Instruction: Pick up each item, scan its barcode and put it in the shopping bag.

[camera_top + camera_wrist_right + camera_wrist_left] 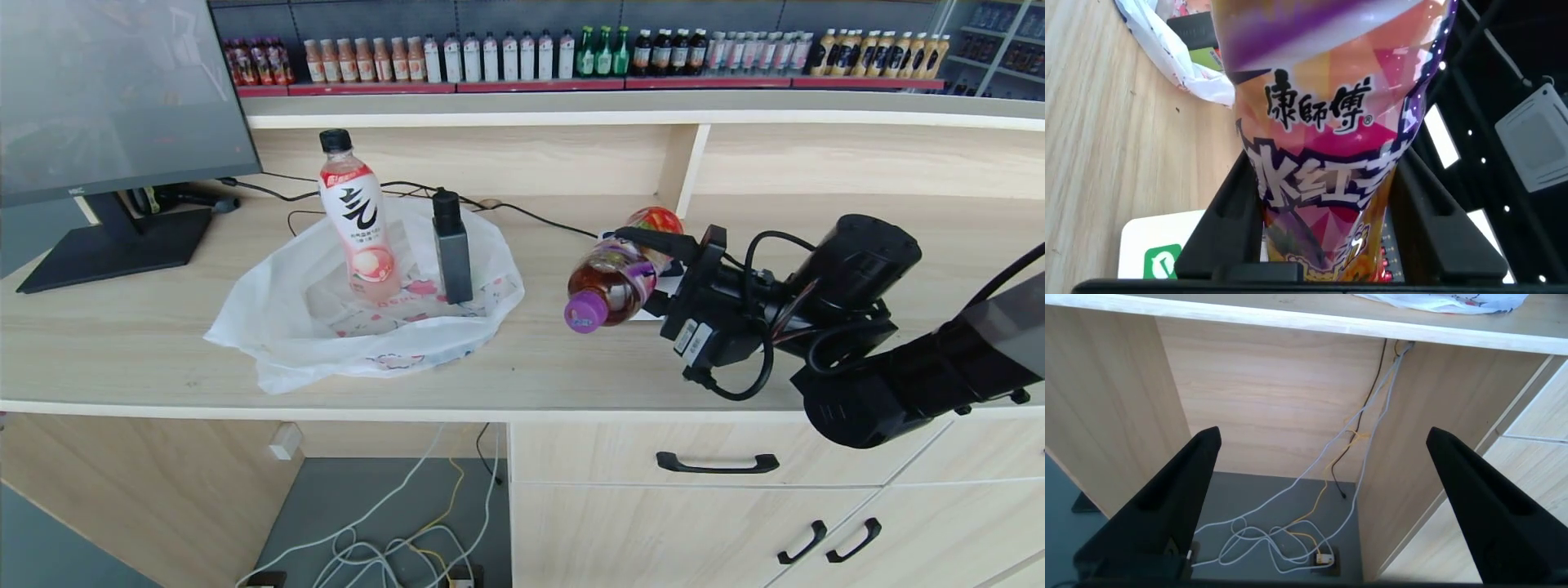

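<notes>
My right gripper (653, 261) is shut on a tea bottle (618, 273) with a purple cap and a purple and orange label, held tilted above the counter, cap toward the bag. In the right wrist view the tea bottle (1331, 131) sits between the black fingers (1221, 224). A white shopping bag (367, 302) lies spread open on the counter, with a pink peach drink bottle (359, 220) standing upright in it. A dark bottle stands at the bag's right side. My left gripper (1319, 498) hangs open in front of the counter, facing cables on the floor.
A monitor (106, 90) on a black stand is at the counter's far left. A white card (1155, 253) lies on the counter under the held bottle. A raised shelf ledge (686, 155) runs behind. Drawers with black handles (717, 465) lie below the counter's front edge.
</notes>
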Controlling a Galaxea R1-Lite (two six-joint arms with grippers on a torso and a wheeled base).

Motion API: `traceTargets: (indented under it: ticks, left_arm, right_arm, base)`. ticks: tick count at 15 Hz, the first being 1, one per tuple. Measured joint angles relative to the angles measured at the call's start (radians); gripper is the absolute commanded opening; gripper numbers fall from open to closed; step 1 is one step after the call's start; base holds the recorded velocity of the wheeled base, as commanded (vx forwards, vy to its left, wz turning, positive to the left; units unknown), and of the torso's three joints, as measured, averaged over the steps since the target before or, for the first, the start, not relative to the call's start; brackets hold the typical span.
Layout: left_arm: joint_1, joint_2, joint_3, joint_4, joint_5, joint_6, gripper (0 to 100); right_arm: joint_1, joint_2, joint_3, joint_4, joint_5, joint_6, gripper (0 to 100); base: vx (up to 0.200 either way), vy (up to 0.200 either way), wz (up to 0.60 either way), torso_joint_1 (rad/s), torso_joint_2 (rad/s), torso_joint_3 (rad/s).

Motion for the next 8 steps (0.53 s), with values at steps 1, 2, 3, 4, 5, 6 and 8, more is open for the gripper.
traceTargets:
  ticks: [1,2,3,4,5,6,8]
  left_arm:
    - [0.0,0.0,0.0,0.0,0.0,0.0,100]
    - [0.0,0.0,0.0,0.0,0.0,0.0,100]
    - [0.0,0.0,0.0,0.0,0.0,0.0,100]
    - [0.0,0.0,0.0,0.0,0.0,0.001,100]
    - [0.0,0.0,0.0,0.0,0.0,0.001,100]
    - [0.0,0.0,0.0,0.0,0.0,0.001,100]
    - [0.0,0.0,0.0,0.0,0.0,0.001,100]
  right_arm:
    - [0.0,0.001,0.0,0.0,0.0,0.0,0]
    - [-0.001,0.002,0.0,0.0,0.0,-0.001,0]
    - [-0.004,0.002,0.0,0.0,-0.001,0.0,0]
    - [-0.005,0.003,0.0,0.0,-0.001,-0.002,0]
    - [-0.004,0.004,0.0,-0.001,-0.001,-0.005,0]
    - [-0.004,0.005,0.001,-0.001,-0.001,-0.009,0]
    - [-0.005,0.007,0.002,-0.001,-0.002,-0.011,0]
  base:
    - [0.0,0.0,0.0,0.0,0.0,0.0]
    - [0.0,0.0,0.0,0.0,0.0,0.0]
    - [0.0,0.0,0.0,0.0,0.0,0.0]
    - [0.0,0.0,0.0,0.0,0.0,0.0]
    - [0.0,0.0,0.0,0.0,0.0,0.0]
    - [0.0,0.0,0.0,0.0,0.0,0.0]
    - [0.0,0.0,0.0,0.0,0.0,0.0]
